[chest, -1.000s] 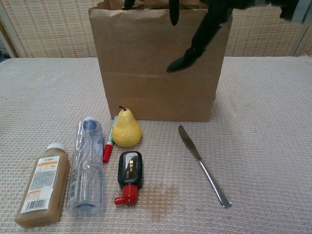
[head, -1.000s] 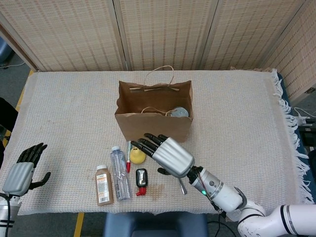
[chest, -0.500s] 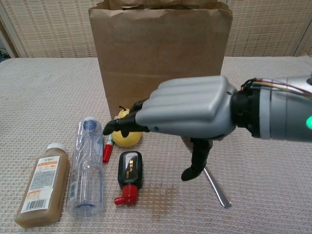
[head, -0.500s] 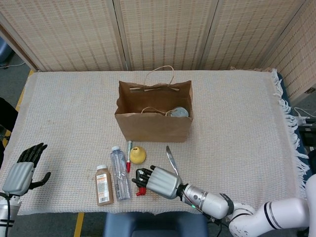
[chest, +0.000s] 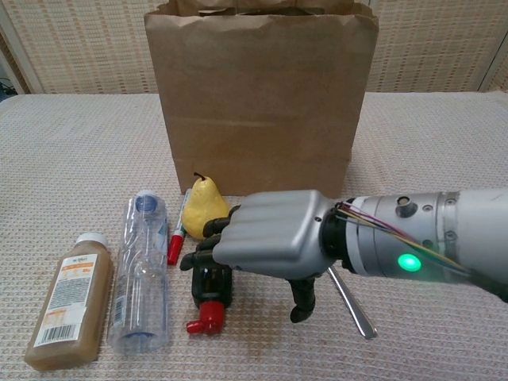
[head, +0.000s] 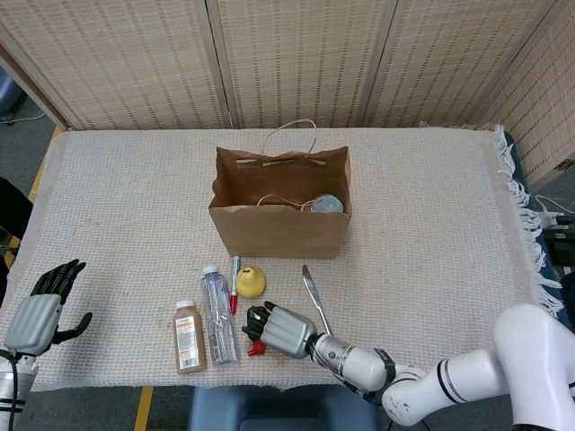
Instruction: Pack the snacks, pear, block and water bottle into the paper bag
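The right hand (chest: 274, 242) has come lower over the block (chest: 211, 295), fingers (chest: 203, 244) apart; rigid, light, grip its sides.

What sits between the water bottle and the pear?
A red-capped marker lies between the water bottle and the pear, running lengthwise beside the bottle. Both views show it; the chest view is clearest.

A cloth-covered table (head: 431, 224) carries paper bag (head: 278, 229), bottles, pear (head: 251, 282) (beside marker), knife (head: 314, 294).
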Tool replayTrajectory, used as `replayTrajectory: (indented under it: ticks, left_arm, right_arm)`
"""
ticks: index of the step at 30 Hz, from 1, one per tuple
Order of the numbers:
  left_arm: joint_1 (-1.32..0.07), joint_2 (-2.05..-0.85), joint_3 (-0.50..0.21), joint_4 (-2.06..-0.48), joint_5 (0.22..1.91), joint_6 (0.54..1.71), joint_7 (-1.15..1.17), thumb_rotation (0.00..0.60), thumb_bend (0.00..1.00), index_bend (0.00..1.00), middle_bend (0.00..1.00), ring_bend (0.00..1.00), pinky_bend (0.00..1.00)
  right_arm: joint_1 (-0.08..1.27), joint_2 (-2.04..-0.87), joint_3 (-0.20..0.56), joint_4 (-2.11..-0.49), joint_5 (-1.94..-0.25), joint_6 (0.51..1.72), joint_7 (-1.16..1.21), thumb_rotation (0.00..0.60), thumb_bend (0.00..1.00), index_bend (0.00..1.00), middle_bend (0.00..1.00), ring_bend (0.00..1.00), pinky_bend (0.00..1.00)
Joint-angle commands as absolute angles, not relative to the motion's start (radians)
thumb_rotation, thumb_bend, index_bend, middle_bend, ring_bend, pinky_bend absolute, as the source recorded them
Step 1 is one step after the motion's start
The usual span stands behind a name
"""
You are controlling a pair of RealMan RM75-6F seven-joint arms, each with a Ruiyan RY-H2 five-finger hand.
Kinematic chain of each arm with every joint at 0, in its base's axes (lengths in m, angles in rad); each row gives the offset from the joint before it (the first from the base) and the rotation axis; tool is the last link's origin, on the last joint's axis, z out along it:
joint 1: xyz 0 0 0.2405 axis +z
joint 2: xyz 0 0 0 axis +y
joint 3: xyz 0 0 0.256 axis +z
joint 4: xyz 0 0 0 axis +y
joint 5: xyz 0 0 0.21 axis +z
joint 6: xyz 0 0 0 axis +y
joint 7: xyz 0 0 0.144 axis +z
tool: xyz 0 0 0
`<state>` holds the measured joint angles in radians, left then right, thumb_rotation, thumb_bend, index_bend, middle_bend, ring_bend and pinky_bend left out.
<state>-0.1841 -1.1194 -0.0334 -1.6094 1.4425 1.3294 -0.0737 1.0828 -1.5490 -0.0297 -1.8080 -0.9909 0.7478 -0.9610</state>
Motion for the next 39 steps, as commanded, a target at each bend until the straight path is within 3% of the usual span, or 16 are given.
replayTrajectory:
  ticks: [1,14,25,29,31,36,39]
  left_arm:
    - [-0.185,-1.119,-0.034,-1.609,1.443,1.329,-0.076,0.6,0.34,0.0,0.0,0.0,0.07]
    - [-0.186,-1.117,-0.033,-1.611,1.445,1.326,-0.083,0.6,0.34,0.0,0.0,0.0,0.07]
    - [-0.186,-1.115,-0.032,-1.611,1.446,1.325,-0.087,0.6,0.34,0.0,0.0,0.0,0.07]
    - [-0.187,-1.115,-0.032,-1.611,1.446,1.325,-0.086,0.6,0.34,0.0,0.0,0.0,0.07]
    - [-0.187,-1.115,-0.032,-1.612,1.446,1.324,-0.086,0.6,0.34,0.0,0.0,0.0,0.07]
    - [-0.186,-1.114,-0.031,-1.613,1.445,1.324,-0.085,0.6,0.34,0.0,0.0,0.0,0.07]
    - [-0.187,-1.114,-0.031,-1.614,1.445,1.323,-0.085,0.6,0.35,0.0,0.0,0.0,0.07]
  right_arm:
    - [1.1,-1.584,-0.029,-1.771,-0.977,0.757,-0.96,0.6,0.0,0.0,0.09,0.0,0.16]
    - [1.12,-1.687,-0.032,-1.637,-0.995,0.766,-0.922,0.6,0.0,0.01,0.09,0.0,0.14]
    - [1.114,-1.781,-0.035,-1.523,-1.021,0.793,-0.904,0.6,0.0,0.09,0.09,0.0,0.14]
    - [1.108,-1.782,-0.039,-1.522,-1.019,0.798,-0.901,0.6,0.03,0.18,0.13,0.07,0.2]
    - [1.105,-1.782,-0.041,-1.523,-1.03,0.8,-0.892,0.6,0.09,0.26,0.2,0.14,0.27]
    - [1.087,-1.781,-0.047,-1.523,-1.09,0.814,-0.85,0.6,0.26,0.59,0.45,0.41,0.51]
    - [1.079,-1.768,-0.051,-1.537,-1.106,0.819,-0.842,0.6,0.31,0.68,0.52,0.48,0.57]
